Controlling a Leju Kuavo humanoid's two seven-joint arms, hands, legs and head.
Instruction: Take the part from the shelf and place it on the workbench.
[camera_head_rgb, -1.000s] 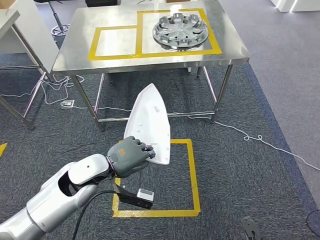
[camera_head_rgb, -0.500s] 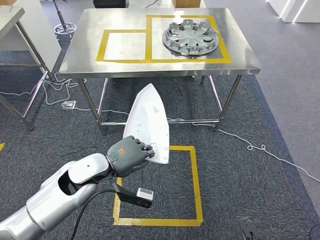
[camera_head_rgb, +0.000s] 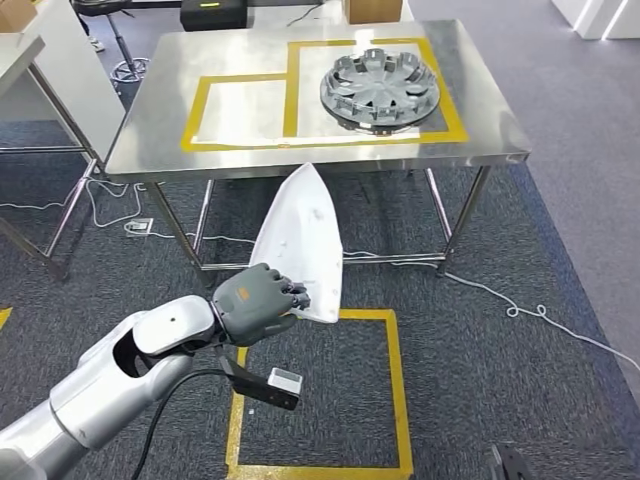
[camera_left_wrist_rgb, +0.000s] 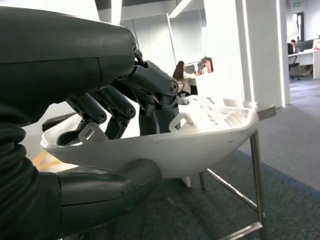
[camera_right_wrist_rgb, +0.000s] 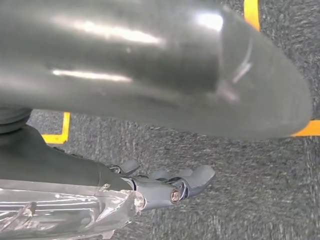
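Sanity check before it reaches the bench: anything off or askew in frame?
Nothing damaged or spilled. The white part is held by its wide end in the left hand, its tip toward the workbench. The wheel cover overlaps its taped box's right edge. Loose cables trail across the carpet.

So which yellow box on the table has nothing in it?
The smaller yellow box, the one nearer the robot's left; the bigger yellow box beside it holds the silver wheel cover.

left hand (camera_head_rgb: 253, 305) covers white part (camera_head_rgb: 302, 245) rear edge

Left robot hand (camera_head_rgb: 255, 304) grips white part (camera_head_rgb: 300, 244), seemingly near workbench (camera_head_rgb: 241, 140).
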